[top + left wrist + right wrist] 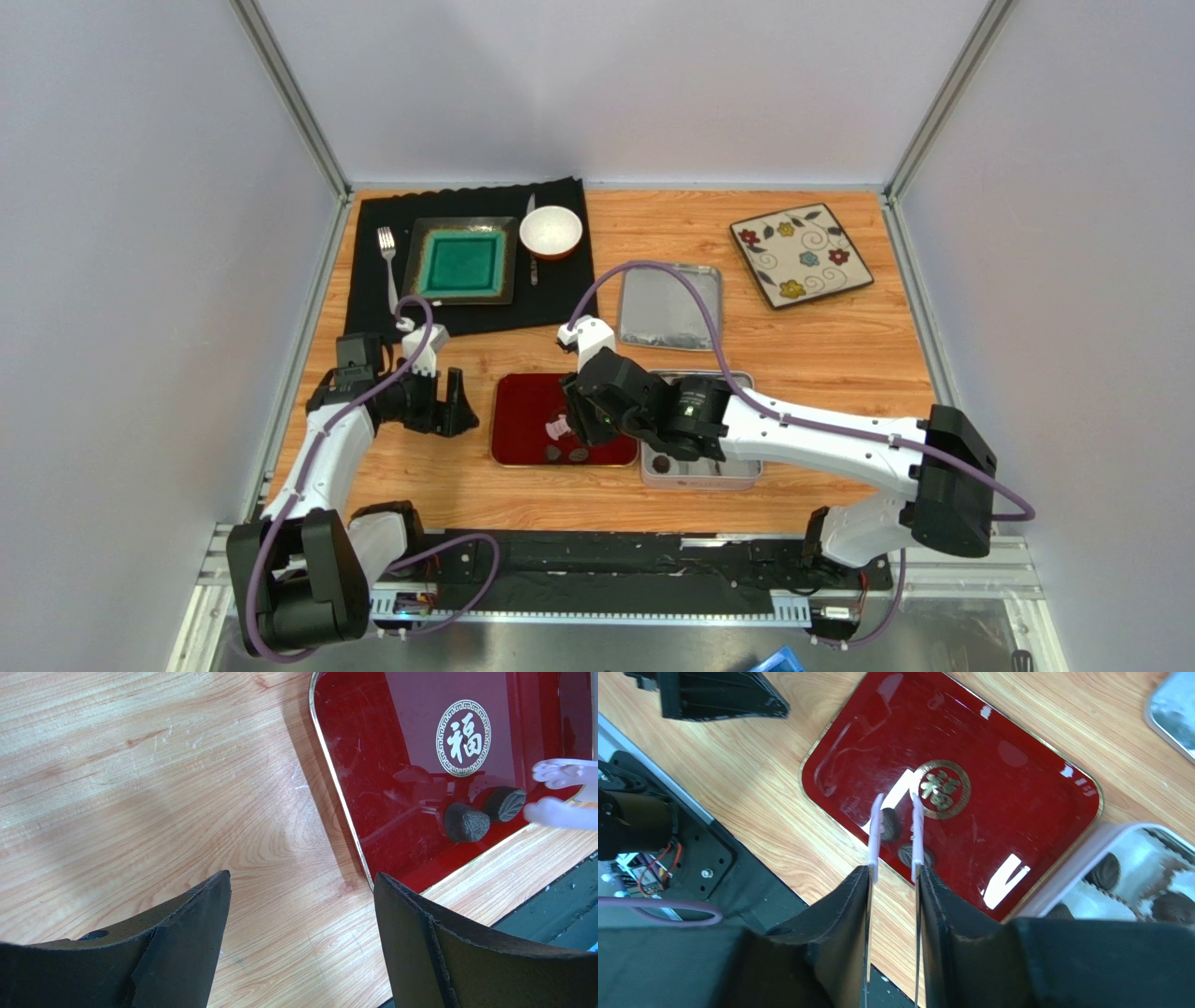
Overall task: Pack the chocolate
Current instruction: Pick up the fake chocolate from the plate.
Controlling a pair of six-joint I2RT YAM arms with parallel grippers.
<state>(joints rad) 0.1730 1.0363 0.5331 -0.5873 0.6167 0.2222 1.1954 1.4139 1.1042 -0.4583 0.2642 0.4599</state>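
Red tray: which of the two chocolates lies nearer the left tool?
The left chocolate, farther from the tweezers; the other chocolate lies beyond it, beside their tips.

A robotics lab test cell: a wooden counter [842,350] boxed in by blank white panels [140,210] on aluminium posts [292,95], left arm [330,455] and right arm [828,427] bolted to a base rail [631,560] at its near edge.

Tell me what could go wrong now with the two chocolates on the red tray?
1. The two chocolate pieces lie close together, so the thin tweezers in the right fingers may nudge one while pinching the other.
2. The red tray looks glossy; a piece might slide toward its near rim.
3. A weak pinch could drop it before the tin.
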